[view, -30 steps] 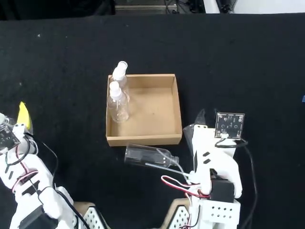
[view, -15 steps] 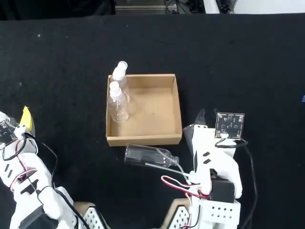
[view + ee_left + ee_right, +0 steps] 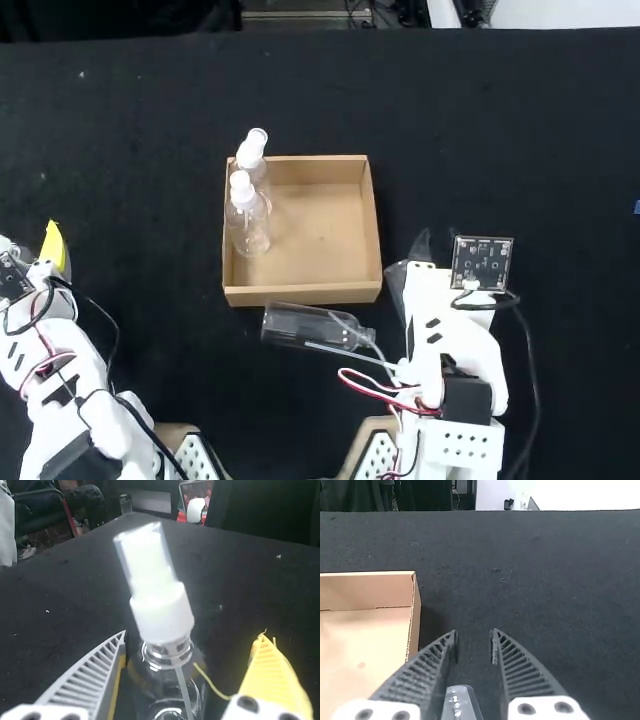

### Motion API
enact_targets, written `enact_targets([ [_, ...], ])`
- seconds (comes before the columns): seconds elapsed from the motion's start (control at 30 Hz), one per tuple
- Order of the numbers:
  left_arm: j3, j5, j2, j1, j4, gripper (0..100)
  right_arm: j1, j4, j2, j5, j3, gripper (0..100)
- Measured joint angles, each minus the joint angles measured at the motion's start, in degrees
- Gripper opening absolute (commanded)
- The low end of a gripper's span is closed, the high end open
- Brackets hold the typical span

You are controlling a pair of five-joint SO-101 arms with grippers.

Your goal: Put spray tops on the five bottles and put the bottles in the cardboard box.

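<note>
Grips capped bottle (image 3: pixel 160 615) in left hand (image 3: pixel 192 634) at left edge of bench (image 3: pixel 120 120), ready for boxing; holds right hand (image 3: pixel 473 632) mostly shut beside lying bottle (image 3: pixel 305 327).

The bench (image 3: pixel 520 130) is draped in black cloth, flecked here and there with pale lint. Beyond its far edge, along the top of the high view, lies a tangle of cables (image 3: pixel 385 12), with a white surface (image 3: pixel 560 12) at the upper right. In the left wrist view a dark chair (image 3: pixel 40 502) stands at the upper left and a lit screen (image 3: pixel 192 490) at top centre. In the right wrist view a bright white wall (image 3: pixel 580 495) shows at the upper right, and dark furniture (image 3: pixel 385 495) at the upper left.
</note>
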Motion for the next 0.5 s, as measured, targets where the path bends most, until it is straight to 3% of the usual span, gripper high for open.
enact_targets([
  [0.27,-7.0,0.0,7.6,0.0,4.4,35,0.0,0.0,0.0,0.0,0.0,9.6],
  [0.5,-4.4,0.0,9.4,0.0,-5.9,35,0.0,0.0,0.0,0.0,0.0,9.6],
])
